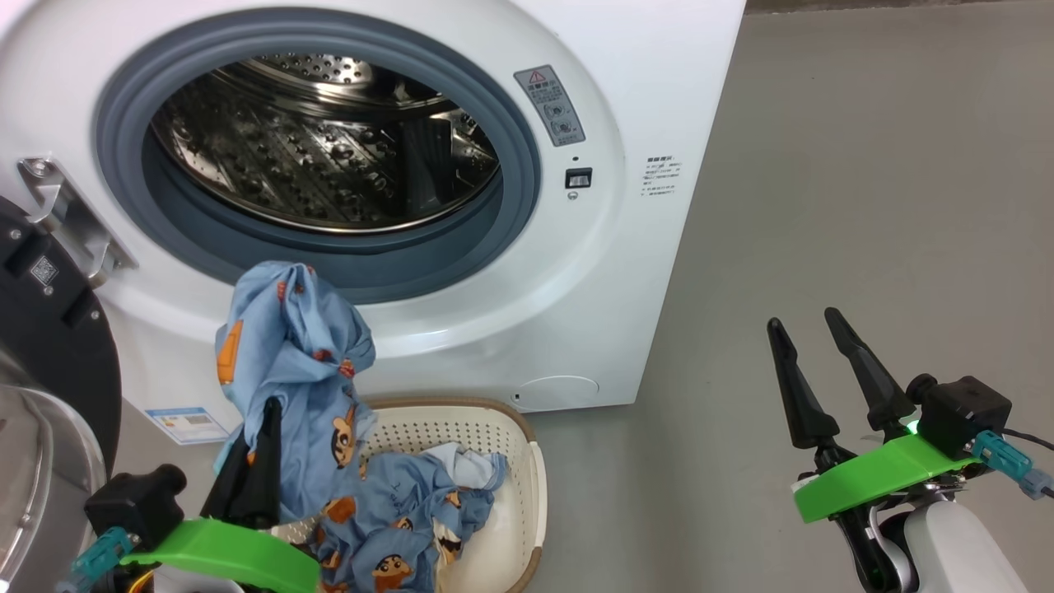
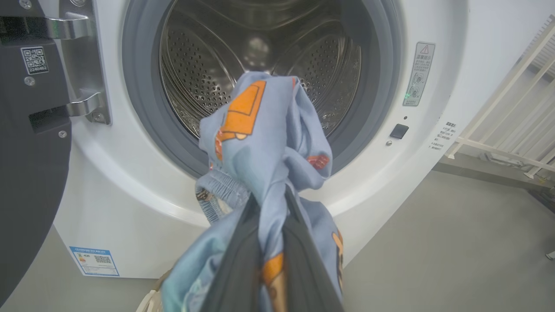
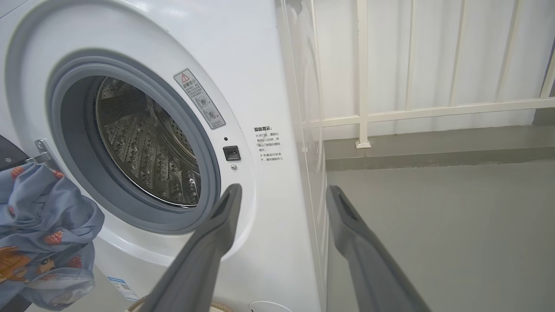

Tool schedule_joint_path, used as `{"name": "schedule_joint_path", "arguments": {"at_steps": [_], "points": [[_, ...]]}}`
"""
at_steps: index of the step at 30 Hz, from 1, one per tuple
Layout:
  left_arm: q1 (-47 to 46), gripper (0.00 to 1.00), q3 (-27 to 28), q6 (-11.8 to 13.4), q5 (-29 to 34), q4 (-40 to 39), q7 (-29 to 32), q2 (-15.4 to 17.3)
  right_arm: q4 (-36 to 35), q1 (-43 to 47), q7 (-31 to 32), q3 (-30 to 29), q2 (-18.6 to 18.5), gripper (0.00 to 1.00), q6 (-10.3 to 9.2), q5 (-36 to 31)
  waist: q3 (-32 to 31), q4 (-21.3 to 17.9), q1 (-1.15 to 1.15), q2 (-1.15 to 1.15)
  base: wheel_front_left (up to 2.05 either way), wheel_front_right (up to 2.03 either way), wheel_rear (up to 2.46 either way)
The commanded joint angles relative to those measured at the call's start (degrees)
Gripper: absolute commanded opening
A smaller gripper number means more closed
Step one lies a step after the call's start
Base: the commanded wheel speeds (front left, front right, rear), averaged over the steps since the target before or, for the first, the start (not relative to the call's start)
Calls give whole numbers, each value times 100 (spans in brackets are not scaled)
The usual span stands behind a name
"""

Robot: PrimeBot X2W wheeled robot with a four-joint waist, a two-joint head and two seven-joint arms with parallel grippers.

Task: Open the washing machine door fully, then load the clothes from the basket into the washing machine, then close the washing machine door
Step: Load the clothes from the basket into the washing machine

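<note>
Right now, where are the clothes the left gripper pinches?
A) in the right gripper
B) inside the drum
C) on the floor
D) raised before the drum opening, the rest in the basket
D: the left gripper, shut on the clothes, holds them up outside the washing machine, lower folds in the basket.

Your views are bright and evenly lit, with only faint soft shadows on the floor [image 1: 865,206]. The steel drum [image 1: 329,156] throws small glints and darkens toward its far wall. Both wrist views bend straight lines near the edges, and the near fingers [image 2: 236,277] and clothes [image 2: 264,130] look soft, slightly blurred
</note>
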Motion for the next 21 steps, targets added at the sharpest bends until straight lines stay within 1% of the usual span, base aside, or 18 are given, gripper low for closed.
{"name": "schedule_joint_path", "arguments": {"at_steps": [1, 7, 13, 17, 21], "points": [[-94, 0, 247, 30, 79, -182, -75, 109, -152, 0, -27, 129, -47, 100, 9, -44, -5, -4, 0, 0, 0, 0, 0], [-208, 0, 217, 45, 175, -163, -76, 113, -128, 4, -27, 168, -75, 100, 9, -44, -35, -31, 0, 0, 0, 0, 0], [-709, 0, 200, 108, 306, 50, 10, 146, -130, -51, -27, 246, -107, 100, 9, -46, 79, -111, 0, 0, 0, 0, 0], [-1207, 0, 164, 26, 351, 373, 101, 171, -152, -116, -27, 293, -101, 100, 9, -47, 243, -214, 0, 0, 0, 0, 0], [-1795, 0, 158, -78, 355, 894, 145, 143, -191, -207, -27, 287, -33, 100, 9, -45, 485, -348, 0, 0, 0, 0, 0]]}}
